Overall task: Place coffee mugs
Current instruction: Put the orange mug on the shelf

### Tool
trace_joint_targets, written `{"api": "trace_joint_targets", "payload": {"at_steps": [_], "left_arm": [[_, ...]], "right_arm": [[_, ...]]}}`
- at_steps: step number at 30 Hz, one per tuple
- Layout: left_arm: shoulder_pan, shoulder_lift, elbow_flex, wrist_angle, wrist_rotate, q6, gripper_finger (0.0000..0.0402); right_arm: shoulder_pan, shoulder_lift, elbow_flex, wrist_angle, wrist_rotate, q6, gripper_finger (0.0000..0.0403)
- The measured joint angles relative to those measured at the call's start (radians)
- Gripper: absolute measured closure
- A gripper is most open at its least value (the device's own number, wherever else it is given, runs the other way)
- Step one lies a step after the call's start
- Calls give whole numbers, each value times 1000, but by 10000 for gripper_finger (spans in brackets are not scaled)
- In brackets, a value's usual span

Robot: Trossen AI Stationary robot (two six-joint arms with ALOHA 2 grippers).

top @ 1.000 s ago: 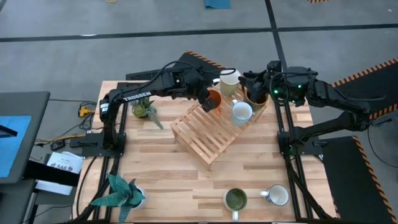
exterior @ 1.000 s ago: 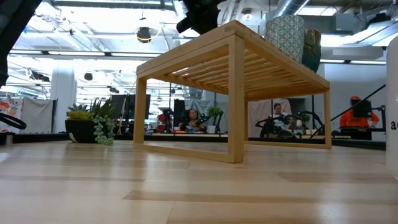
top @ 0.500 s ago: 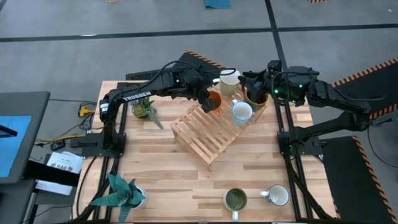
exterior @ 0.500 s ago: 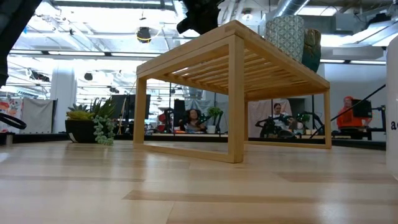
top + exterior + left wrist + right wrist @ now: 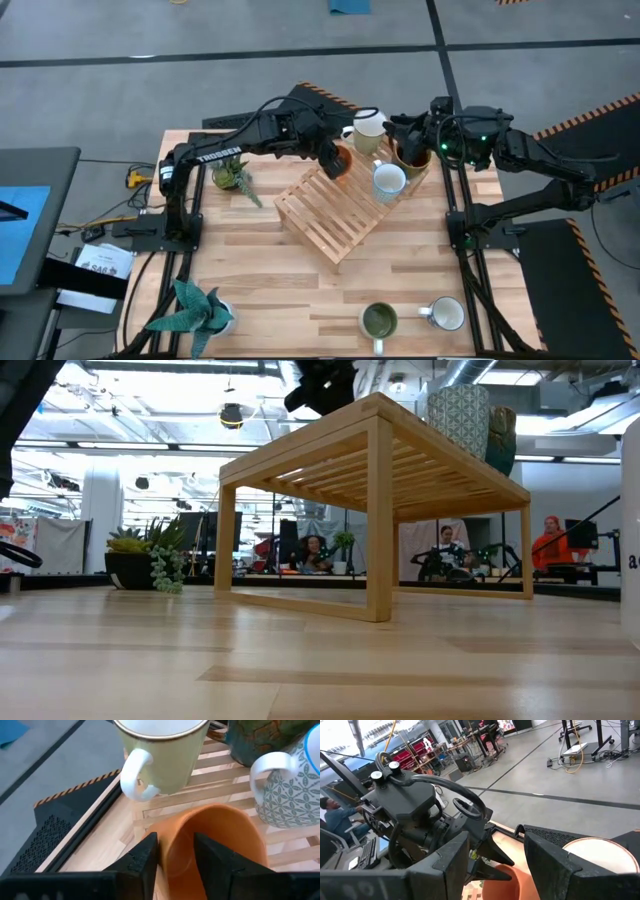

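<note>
Straddling the rim of the orange mug (image 5: 210, 845), the left pincer (image 5: 175, 857) is standing part-open, one finger inside the cup and one outside, so a firm grip cannot be confirmed. That mug is sitting at the far left end of the slatted wooden rack (image 5: 335, 210). The cream mug (image 5: 368, 128), the dark brown mug (image 5: 413, 152) and the blue-patterned mug (image 5: 388, 182) are also resting on the rack. The right pincer (image 5: 495, 852) is hanging open above the far right end, holding nothing. Two more mugs, green-lined (image 5: 379, 321) and white (image 5: 446, 314), are standing at the table's (image 5: 260, 290) near edge.
</note>
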Motion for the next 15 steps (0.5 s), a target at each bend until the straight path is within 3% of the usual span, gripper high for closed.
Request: {"api": "trace_joint_targets", "payload": {"at_steps": [15], "left_arm": [[12,3,0,43,-28,43,290]], "right_arm": [[2,0,0,0,-1,32,188]]}}
